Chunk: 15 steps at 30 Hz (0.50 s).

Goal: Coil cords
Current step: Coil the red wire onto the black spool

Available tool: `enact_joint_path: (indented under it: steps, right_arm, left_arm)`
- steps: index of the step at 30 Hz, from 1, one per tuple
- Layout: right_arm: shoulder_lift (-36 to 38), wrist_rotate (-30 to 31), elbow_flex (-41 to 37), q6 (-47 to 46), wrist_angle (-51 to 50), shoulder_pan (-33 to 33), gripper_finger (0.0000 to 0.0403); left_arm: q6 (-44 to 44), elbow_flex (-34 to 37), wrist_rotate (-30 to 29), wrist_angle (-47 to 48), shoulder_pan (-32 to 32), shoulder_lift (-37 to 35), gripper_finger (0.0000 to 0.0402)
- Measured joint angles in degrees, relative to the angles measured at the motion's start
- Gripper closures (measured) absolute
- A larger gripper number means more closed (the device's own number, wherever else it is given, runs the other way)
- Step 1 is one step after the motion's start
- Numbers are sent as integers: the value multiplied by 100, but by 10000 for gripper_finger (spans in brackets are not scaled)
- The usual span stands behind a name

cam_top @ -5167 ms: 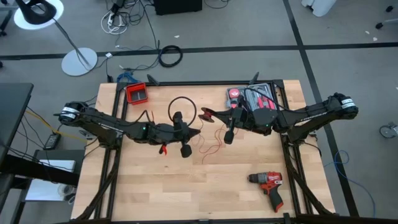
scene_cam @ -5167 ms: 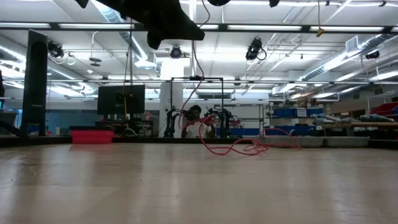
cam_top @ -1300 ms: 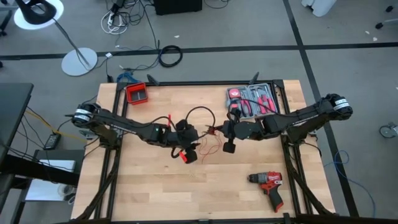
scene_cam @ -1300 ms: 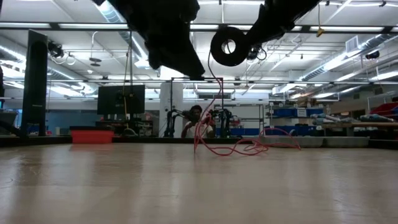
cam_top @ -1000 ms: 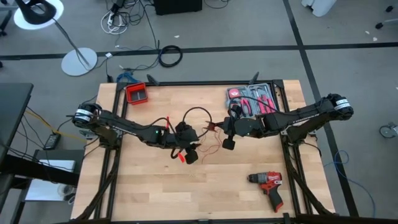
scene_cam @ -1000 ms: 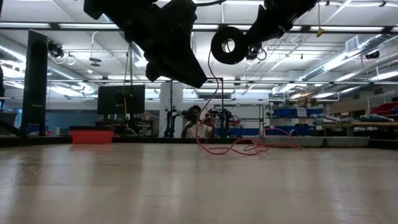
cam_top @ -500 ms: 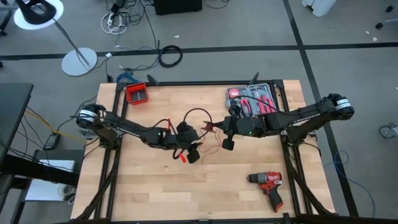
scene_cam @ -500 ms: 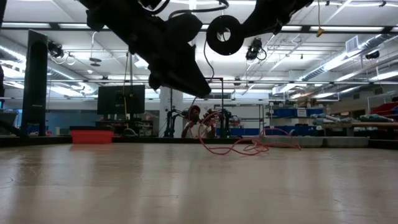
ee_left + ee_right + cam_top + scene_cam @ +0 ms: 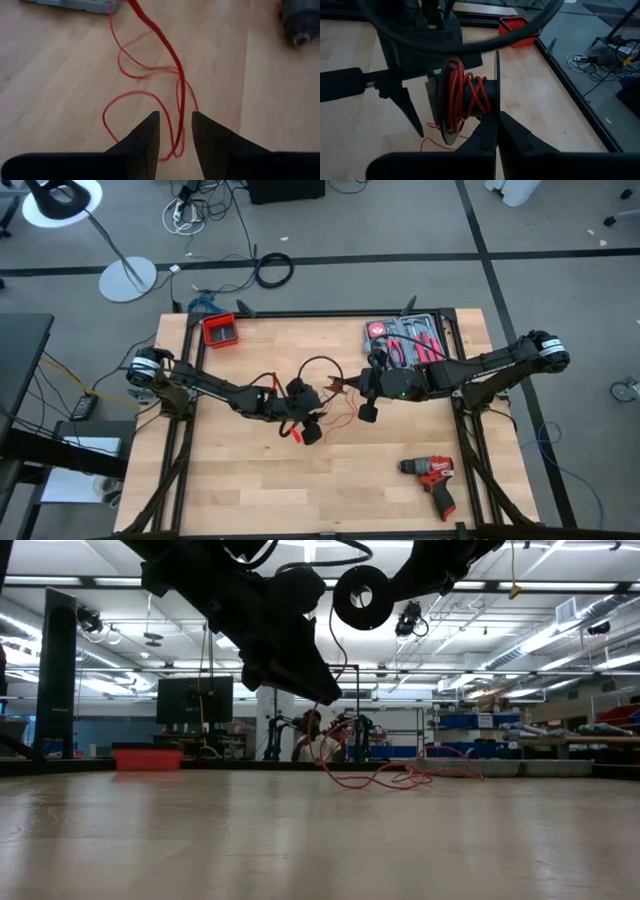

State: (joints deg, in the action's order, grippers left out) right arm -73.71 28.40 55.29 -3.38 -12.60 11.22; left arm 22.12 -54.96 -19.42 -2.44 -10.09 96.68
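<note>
The cords show as thin red wire: part is wound on a black spool (image 9: pixel 465 97), and the rest lies in loose loops (image 9: pixel 145 95) on the wooden table (image 9: pixel 240 490) near the middle (image 9: pixel 343 418). My right gripper (image 9: pixel 496 125) is shut on the spool, which is held high over the table (image 9: pixel 363 597). My left gripper (image 9: pixel 175 114) is open and slants down over the loops (image 9: pixel 308 430). One red strand (image 9: pixel 179 100) runs up between its fingers; whether they touch it I cannot tell. My right gripper pinches the rim of the spool's nearer flange (image 9: pixel 496 107) between its two fingers. They come from the table's right, slanting a little down. The spool is lifted clear with its flanges upright, and red wire trails from it toward the table.
A red drill (image 9: pixel 432 475) lies near the front right. A tool case (image 9: pixel 405 340) sits at the far right and a small red tray (image 9: pixel 220 330) at the far left. A thick black cable loop (image 9: pixel 318 365) arches above the two grippers.
My left gripper has sunk toward the table over the red loops, and has opened partway. My right gripper has also come down with the spool.
</note>
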Motion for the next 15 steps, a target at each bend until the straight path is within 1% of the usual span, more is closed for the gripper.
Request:
enact_joint_path:
  steps: [1,3,9,12,15]
  right_arm:
    - [0,0,0,0,-10,0,401]
    - [0,0,0,2,-8,0,401]
    - [-2,0,0,2,-6,0,401]
    - [-2,0,0,2,-6,0,401]
    - [-2,0,0,4,-6,0,401]
  left_arm:
    - [-60,0,101,40,0,0,285]
    - [-86,-70,126,184,0,0,285]
    - [-230,-246,36,398,0,-9,291]
    - [-245,-273,0,417,0,-9,320]
    - [-255,-273,0,527,0,-9,373]
